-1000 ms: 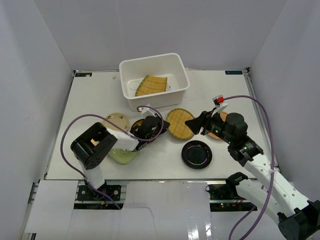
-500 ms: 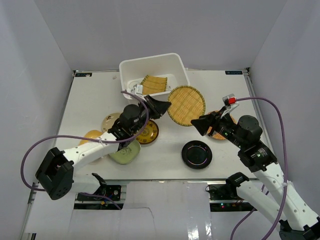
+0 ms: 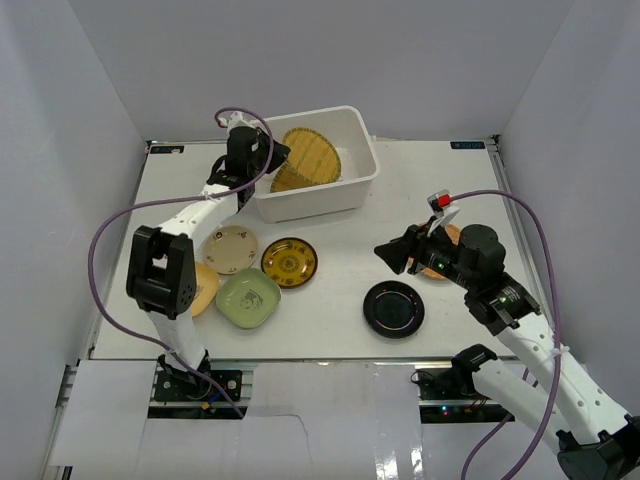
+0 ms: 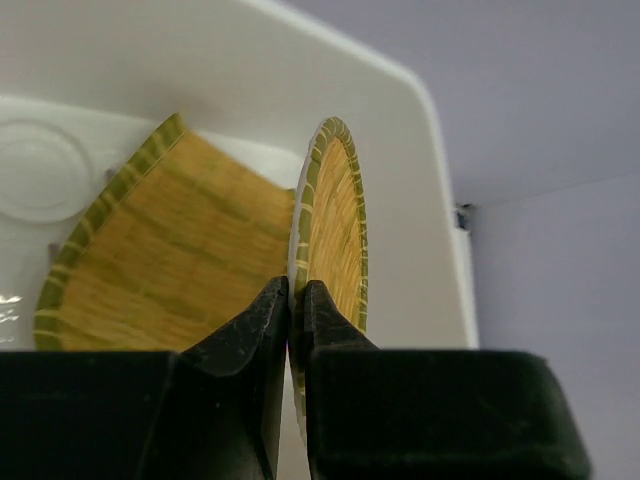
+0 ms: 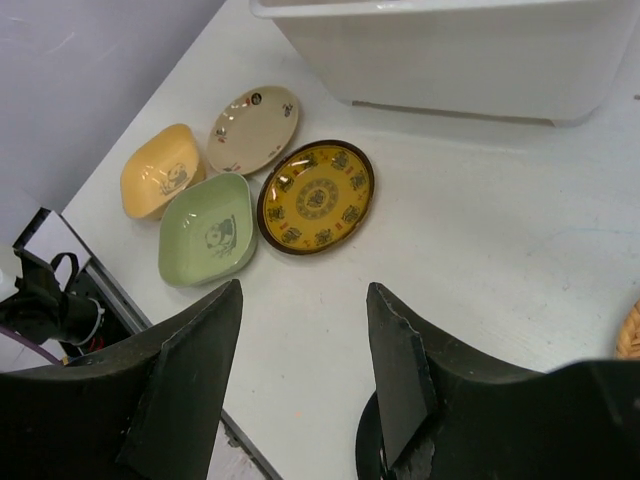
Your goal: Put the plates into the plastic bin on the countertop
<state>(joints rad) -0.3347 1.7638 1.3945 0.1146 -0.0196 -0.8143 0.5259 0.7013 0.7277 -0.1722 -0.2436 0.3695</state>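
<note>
Left jaws clamp a round woven plate [image 4: 340, 240], golden with a green-striped rim, upright over the white bin [image 3: 320, 198]; right jaws apart, empty.

Same build on both: left arm [image 3: 190, 215] and right arm [image 3: 545, 355] have white plastic links and black cylindrical joint housings. A thin purple cable [image 3: 240, 111] loops off each. Small red tab [image 3: 438, 200] on the right arm's wrist, right of centre. Right gripper [image 5: 303, 287] has matte black wedge fingers.
</note>
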